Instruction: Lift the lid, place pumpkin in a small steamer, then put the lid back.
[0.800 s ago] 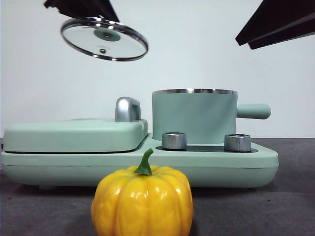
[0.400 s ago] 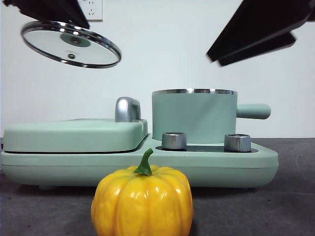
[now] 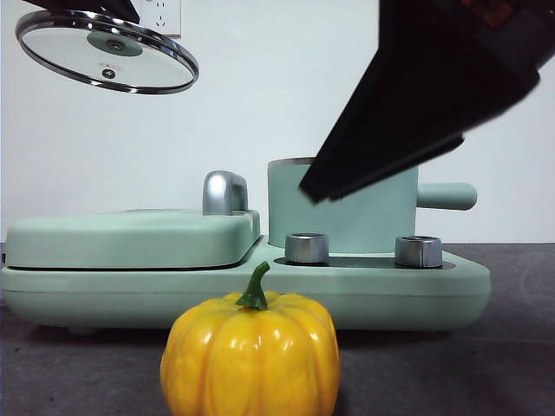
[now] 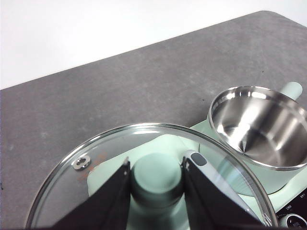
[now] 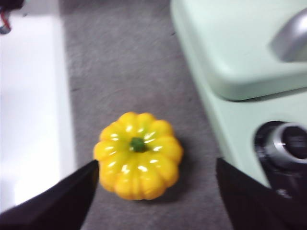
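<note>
Plain white wall (image 3: 277, 104) behind, with a white power outlet (image 3: 160, 16) at the top edge in the front view. Tabletop (image 4: 144, 81) is dark grey, speckled, matte. Lighting even and diffuse, soft shadows only.

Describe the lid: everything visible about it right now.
The lid is a round clear glass disc with a shiny steel rim, a mint-green knob and a small metal vent. It hangs tilted in the air, off the small steamer, above the cooker's flat side. The left gripper clamps its knob; nothing else touches it.
</note>
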Available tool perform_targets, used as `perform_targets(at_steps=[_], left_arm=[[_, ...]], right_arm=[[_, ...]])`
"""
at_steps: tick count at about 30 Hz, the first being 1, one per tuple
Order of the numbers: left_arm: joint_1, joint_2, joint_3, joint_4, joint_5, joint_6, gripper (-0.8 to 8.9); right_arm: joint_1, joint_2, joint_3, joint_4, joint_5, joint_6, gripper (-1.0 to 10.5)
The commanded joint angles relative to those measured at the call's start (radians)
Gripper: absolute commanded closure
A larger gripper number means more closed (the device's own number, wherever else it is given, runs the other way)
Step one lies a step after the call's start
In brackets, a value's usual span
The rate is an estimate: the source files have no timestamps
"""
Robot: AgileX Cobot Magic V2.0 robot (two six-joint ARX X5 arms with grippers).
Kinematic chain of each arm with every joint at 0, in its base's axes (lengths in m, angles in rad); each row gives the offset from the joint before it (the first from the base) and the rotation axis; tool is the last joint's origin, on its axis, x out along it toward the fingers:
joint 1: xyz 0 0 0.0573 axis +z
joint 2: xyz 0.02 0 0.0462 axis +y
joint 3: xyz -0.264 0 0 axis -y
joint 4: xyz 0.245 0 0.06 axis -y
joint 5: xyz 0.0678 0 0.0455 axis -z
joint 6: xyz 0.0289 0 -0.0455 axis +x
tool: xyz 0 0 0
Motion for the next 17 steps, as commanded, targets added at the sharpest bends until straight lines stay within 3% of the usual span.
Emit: perform_targets(at_steps=[1, 17], left_arm=[[-0.001, 0.002, 0.017, 0.028, 0.000, -0.012, 7.96], [-0.001, 0.002, 0.017, 0.026, 0.000, -0.037, 7.96]], right_arm=[[0.039, 0.038, 0.019, 0.005, -0.002, 0.004, 5.0], [0.085, 0.213, 0.019, 0.097, 0.005, 0.003, 4.8]])
